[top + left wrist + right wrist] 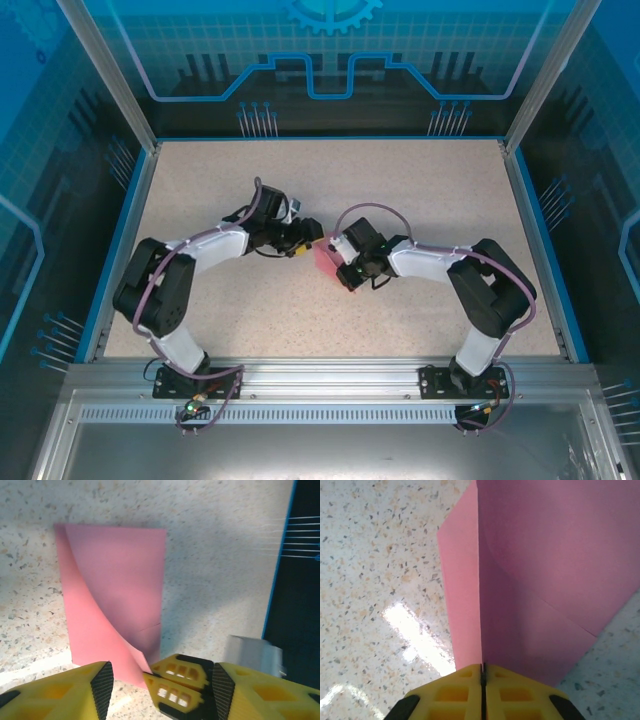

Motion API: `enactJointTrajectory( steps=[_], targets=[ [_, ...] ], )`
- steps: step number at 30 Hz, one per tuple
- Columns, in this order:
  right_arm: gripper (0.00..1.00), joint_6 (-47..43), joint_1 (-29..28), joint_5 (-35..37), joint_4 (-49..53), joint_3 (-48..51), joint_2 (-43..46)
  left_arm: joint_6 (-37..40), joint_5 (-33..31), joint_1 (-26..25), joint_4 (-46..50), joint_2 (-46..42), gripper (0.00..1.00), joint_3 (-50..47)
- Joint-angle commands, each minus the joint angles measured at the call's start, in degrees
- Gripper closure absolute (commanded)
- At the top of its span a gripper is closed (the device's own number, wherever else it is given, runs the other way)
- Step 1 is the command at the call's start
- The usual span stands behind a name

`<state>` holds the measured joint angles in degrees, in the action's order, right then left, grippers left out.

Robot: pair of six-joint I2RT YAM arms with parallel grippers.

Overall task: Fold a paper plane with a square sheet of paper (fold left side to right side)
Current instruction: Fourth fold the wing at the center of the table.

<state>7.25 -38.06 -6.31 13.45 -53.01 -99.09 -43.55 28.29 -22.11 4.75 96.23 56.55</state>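
Pinching square sheet of paper in right end effector to carry the fold; holding left end effector apart, clear.

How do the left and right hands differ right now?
The left hand has its jaws wide apart; the right hand has them pressed shut. The right hand pinches the lifted edge of the paper; the left hand grips nothing. Both have yellow fingers, but only the right hand is at the paper.
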Motion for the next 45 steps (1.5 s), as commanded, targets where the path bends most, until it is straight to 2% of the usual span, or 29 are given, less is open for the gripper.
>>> enactJointTrajectory(
  steps=[1, 7, 18, 34, 45],
  targets=[
    [0.93, 1.8, 2.4, -7.4, -1.7, 1.5, -0.7, 0.5, -0.3, 0.4, 0.3, -1.7, 0.43, -2.8],
    [0.95, 5.0, 6.5, -16.8, -6.4, 4.8, -0.8, -2.6, 0.8, 0.3, -4.6, 0.2, 0.54, -5.8],
    [0.96, 9.0, 11.1, -27.5, -11.9, 6.8, -2.4, -3.5, 3.1, -2.7, -6.4, 7.7, 0.56, -1.4],
    [0.96, 11.3, 13.7, -31.8, -14.4, 7.4, -4.9, -3.4, 3.3, -4.5, -5.4, 13.4, 0.56, 3.2],
    [0.97, 12.0, 14.4, -32.7, -14.8, 7.5, -5.7, -2.2, 1.7, -4.5, -4.4, 10.7, 0.54, 2.3]
  ],
)
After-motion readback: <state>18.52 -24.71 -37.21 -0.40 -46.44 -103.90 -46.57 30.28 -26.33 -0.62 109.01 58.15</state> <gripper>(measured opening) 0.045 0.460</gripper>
